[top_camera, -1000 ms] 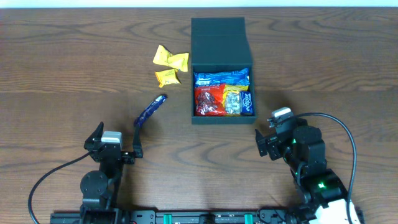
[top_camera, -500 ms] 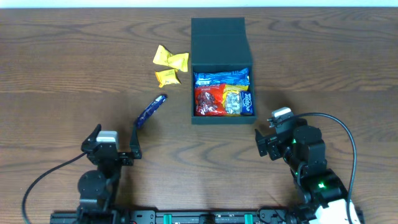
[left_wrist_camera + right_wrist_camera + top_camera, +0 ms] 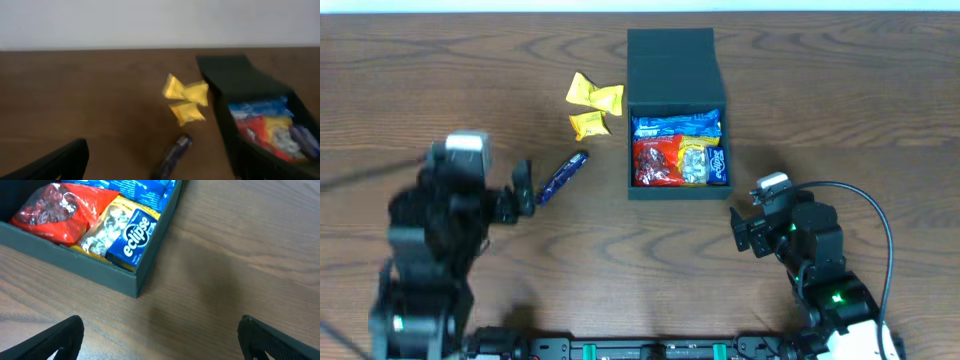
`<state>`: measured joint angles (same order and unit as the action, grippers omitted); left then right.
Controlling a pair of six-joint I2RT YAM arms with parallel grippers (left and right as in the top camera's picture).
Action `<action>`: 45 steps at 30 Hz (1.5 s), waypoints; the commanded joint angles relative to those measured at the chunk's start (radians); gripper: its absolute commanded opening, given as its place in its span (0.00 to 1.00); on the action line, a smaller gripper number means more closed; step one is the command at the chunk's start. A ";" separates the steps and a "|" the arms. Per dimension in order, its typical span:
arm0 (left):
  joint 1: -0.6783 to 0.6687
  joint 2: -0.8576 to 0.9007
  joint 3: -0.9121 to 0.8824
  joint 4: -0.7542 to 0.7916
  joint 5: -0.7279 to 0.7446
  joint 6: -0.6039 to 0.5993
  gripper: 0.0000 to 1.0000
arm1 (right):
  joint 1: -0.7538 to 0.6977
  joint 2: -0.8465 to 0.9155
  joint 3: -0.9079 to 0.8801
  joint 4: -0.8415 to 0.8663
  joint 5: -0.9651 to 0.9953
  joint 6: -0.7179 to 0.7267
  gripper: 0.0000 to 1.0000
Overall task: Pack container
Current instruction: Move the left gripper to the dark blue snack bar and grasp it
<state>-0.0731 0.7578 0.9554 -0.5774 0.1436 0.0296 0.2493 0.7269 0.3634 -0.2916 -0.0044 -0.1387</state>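
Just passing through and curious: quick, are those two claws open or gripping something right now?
Left gripper: open, holding nothing.
Right gripper: open, holding nothing.

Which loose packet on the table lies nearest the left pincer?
The dark blue packet, lying alone just beyond the left pincer; the two yellow packets cluster farther off beside the container.

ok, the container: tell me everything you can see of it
The container is a shallow, square, matte teal-black box, apparently cardboard. Its hinged flap lid is open, swung back on the far side. It sits flat on the wooden table, right of centre, filled by a blue packet, a red packet, a yellow-and-silver packet and a blue Eclipse pack. Only the table and these contents touch it.
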 commanded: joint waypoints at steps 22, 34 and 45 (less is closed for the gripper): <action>0.000 0.738 0.176 -0.275 0.061 0.124 0.95 | -0.013 0.000 -0.004 -0.001 -0.004 0.010 0.99; 0.001 0.763 0.176 -0.183 0.007 0.463 0.95 | -0.013 0.000 -0.004 -0.001 -0.004 0.010 0.99; 0.002 0.948 0.176 -0.038 0.090 0.441 0.95 | -0.013 0.000 -0.004 -0.001 -0.004 0.010 0.99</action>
<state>-0.0738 1.6585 1.1080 -0.6250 0.2554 0.4923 0.2493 0.7292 0.3634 -0.2939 -0.0048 -0.1387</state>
